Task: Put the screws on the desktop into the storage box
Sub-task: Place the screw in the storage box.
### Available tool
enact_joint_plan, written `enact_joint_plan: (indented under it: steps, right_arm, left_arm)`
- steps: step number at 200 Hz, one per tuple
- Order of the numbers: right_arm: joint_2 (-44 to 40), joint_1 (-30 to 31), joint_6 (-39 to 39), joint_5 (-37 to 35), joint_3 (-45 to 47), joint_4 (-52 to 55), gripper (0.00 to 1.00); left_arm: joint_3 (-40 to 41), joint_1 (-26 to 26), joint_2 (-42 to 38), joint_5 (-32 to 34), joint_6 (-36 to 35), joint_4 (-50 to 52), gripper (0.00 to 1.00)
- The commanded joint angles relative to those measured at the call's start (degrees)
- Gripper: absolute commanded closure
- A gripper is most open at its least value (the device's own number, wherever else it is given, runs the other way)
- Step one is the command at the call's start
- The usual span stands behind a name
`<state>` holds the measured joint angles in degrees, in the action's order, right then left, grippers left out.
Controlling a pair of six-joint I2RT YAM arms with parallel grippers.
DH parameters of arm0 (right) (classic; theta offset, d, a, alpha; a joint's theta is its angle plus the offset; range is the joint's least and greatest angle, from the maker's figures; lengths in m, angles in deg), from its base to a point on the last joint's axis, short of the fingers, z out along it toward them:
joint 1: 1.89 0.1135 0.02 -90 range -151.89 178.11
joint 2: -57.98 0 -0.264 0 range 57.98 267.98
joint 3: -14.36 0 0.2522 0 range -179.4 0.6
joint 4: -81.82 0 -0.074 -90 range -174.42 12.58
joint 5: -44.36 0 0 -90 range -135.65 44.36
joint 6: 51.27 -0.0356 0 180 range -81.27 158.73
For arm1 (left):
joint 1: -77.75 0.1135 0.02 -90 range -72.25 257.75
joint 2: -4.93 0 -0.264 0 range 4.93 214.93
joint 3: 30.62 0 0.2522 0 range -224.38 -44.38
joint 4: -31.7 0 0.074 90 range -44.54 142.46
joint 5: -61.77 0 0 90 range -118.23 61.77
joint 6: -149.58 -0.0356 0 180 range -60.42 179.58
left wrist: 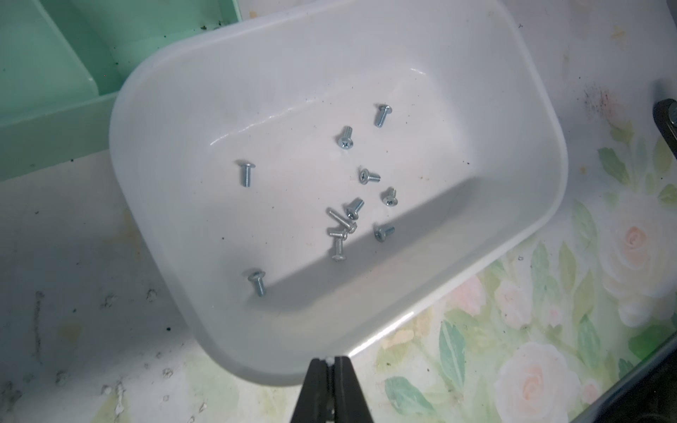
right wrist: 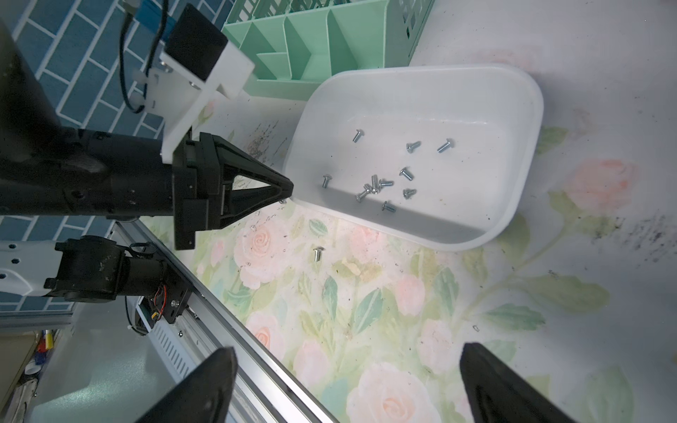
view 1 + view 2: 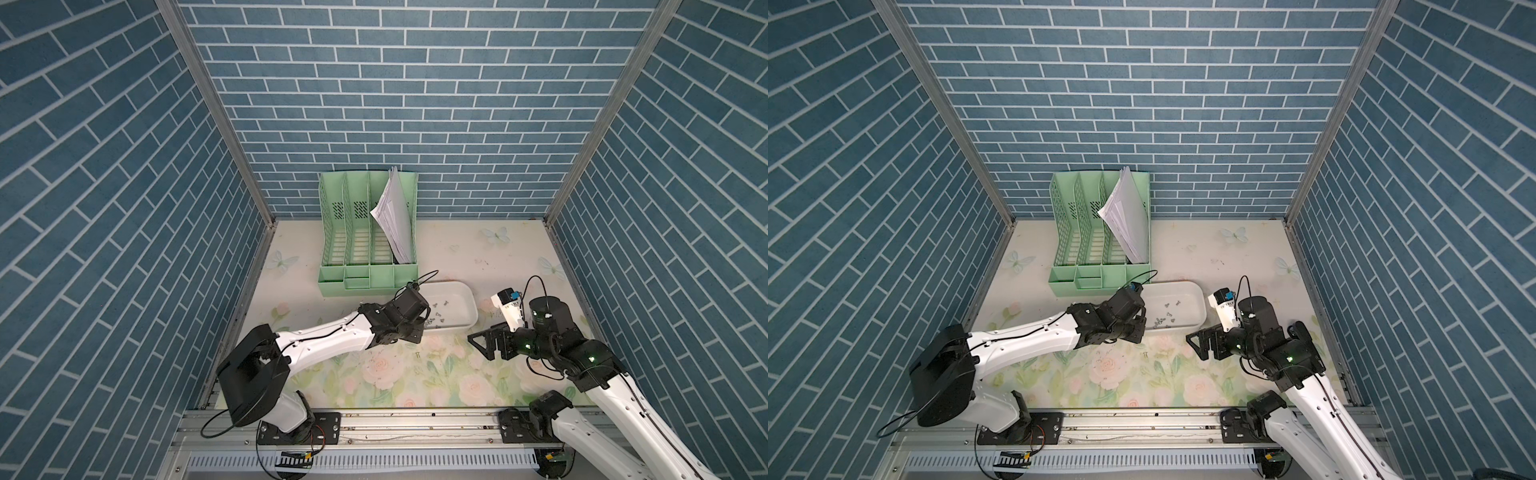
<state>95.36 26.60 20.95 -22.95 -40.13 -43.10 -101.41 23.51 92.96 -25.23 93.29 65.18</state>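
The desktop [image 3: 457, 253] [image 3: 1187, 266], cream and printed with roses, leaves and butterflies, forms the floor of a blue brick-patterned enclosure. Against its back edge, left of centre, stands a mint-green file organiser [image 3: 365, 278] [image 3: 1096, 282]. A sheaf of white papers [image 3: 395, 216] leans in the organiser's right-hand slot.

Just off the organiser's front-right corner lies the storage box [image 3: 470, 306] [image 3: 1201, 305] [image 1: 154, 164] [image 2: 520, 146]. It is a shallow white tub with its long sides running roughly along the desktop's width, about midway between the back and front edges. Whether it touches the organiser I cannot tell.

The left gripper [image 1: 331, 362] [image 2: 288, 189] is clenched, its two black fingers pressed together, with the tips at the rim of the box's front-left corner. In the left wrist view a tiny pale speck shows at the tips. Whether that is a screw I cannot tell.

The right gripper [image 3: 484, 343] [image 2: 348, 348] is released, its fingers spread wide with nothing between them. It hangs over the printed roses near the box's front-right corner, toward the desktop's right edge.

Eleven screws [image 1: 354, 208] lie on the floor of the box. Most are bunched toward its front long wall, and a few are scattered farther back. One loose screw [image 3: 415, 355] [image 3: 1146, 354] [image 2: 318, 253] lies on the desktop. It is in front of the box on the flower print, apart from the box and from both grippers.
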Motion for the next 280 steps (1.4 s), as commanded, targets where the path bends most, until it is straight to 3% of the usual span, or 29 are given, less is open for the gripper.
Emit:
enact_joint_plan:
  steps: [1, 72, 112, 138, 165, 203, 241, 280]
  right_arm:
    - [-0.57, 0.25, -1.29, -1.60, -0.75, -0.76, 0.00]
    - [-0.32, 0.30, -1.46, -2.17, -0.74, -0.72, 0.00]
    - [-0.41, 0.30, -1.80, -3.51, -0.84, -0.45, 0.00]
    - [-0.81, 0.25, -1.57, -3.54, -0.94, -0.65, 0.00]
    - [-1.44, 0.25, -2.07, -4.69, -0.84, -0.89, 0.00]
    - [-2.33, 0.31, -3.73, -7.85, -0.56, -3.40, 0.00]
    - [-0.90, 3.05, -6.81, -13.01, 0.94, -7.17, 0.07]
    - [4.31, 15.54, -11.29, -25.41, 1.59, -10.70, 0.07]
  left_arm:
    - [-2.69, 1.12, 2.39, 0.97, -2.06, -4.38, 1.00]
    - [-5.49, 2.60, 6.49, -1.60, -3.19, -5.68, 1.00]
    - [-6.66, 3.34, 6.89, -2.78, -3.64, -4.32, 0.65]
    - [-7.08, 3.52, 6.74, -3.00, -4.23, -3.19, 0.28]
    - [-7.48, 3.61, 5.31, -3.08, -4.45, -1.41, 0.01]
    - [-6.62, 4.31, 0.83, -4.91, -4.89, 1.27, 0.00]
    - [-2.94, 5.77, -7.36, -7.31, -4.80, 4.09, 0.00]
    - [3.60, 9.84, -17.54, -12.88, -4.80, 7.60, 0.00]
